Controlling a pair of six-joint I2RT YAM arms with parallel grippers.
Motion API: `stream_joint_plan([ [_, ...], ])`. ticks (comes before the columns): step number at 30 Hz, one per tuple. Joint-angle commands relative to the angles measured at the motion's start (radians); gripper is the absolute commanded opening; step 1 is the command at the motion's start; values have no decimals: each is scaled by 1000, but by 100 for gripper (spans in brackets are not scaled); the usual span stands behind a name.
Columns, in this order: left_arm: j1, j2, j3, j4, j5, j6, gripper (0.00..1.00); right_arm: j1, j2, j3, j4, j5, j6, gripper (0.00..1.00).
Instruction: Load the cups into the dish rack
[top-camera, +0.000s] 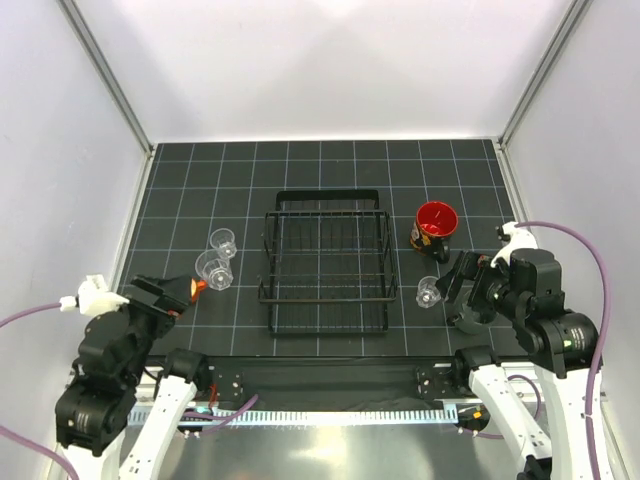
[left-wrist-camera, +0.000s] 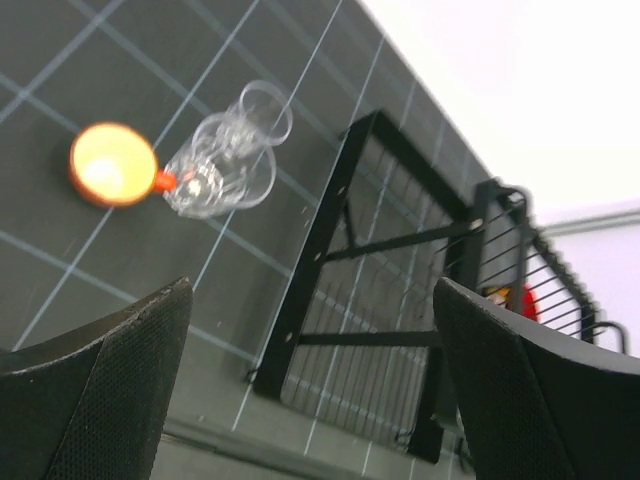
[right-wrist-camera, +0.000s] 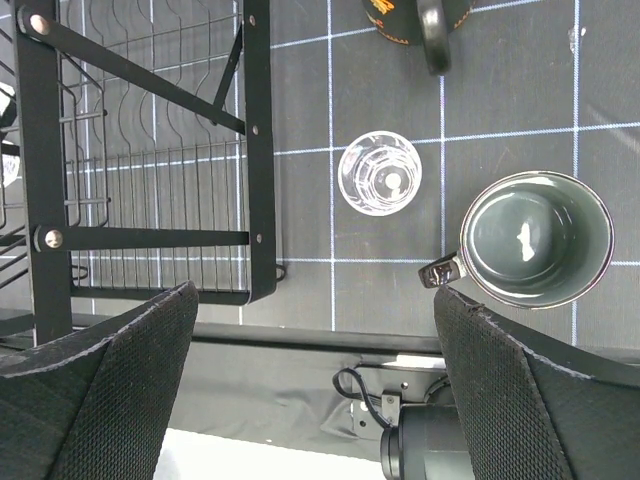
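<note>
Hovering with jaws spread wide, the left gripper (left-wrist-camera: 312, 300) and right gripper (right-wrist-camera: 312, 300) grasp nothing; the dish rack (top-camera: 266, 260) sits between 2 clear cups (top-camera: 213, 268), left, and the mug (top-camera: 436, 224), right.

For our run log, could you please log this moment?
dish rack: no cups | right of it: red mug, grey-green cup, clear cup | left: orange cup, two clear cups | left claw, right claw: open

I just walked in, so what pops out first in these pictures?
The big black wire dish rack sits in the middle of the dark gridded table. Right of it stands a mug with a bright red inside, and left of it a small orange cup glows beside two clear cups.
</note>
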Motion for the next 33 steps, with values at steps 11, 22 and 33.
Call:
stream_joint_plan([
  [11,1,159,-80,-13,112,3,90,19,81,41,44,-130,-36,100],
  [22,-1,317,-98,170,87,0,81,58,286,83,126,36,-18,100],
  [33,-1,357,-57,323,104,104,78,39,455,127,278,260,103,95],
])
